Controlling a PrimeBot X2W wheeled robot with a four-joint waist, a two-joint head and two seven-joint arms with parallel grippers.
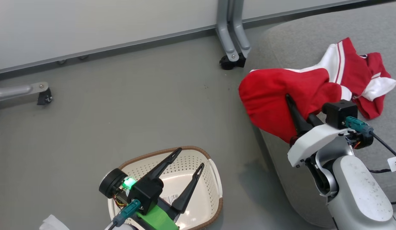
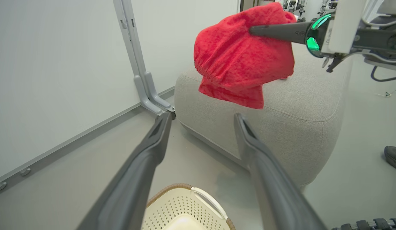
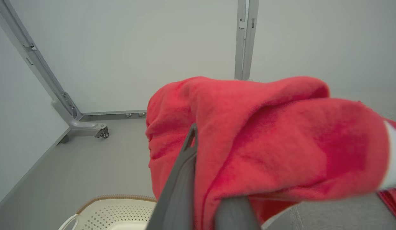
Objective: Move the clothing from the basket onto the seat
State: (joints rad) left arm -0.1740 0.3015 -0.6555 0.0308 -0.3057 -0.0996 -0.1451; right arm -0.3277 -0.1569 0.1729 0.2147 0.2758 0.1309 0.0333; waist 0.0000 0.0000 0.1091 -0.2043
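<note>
Now clothing (image 1: 274,99) @ seat (image 1: 300,35) edge

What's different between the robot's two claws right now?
The left gripper is spread open and empty; the right gripper is closed on a red garment. The left gripper hovers over the basket, while the right gripper is over the edge of the seat. Both have two long dark fingers.
</note>
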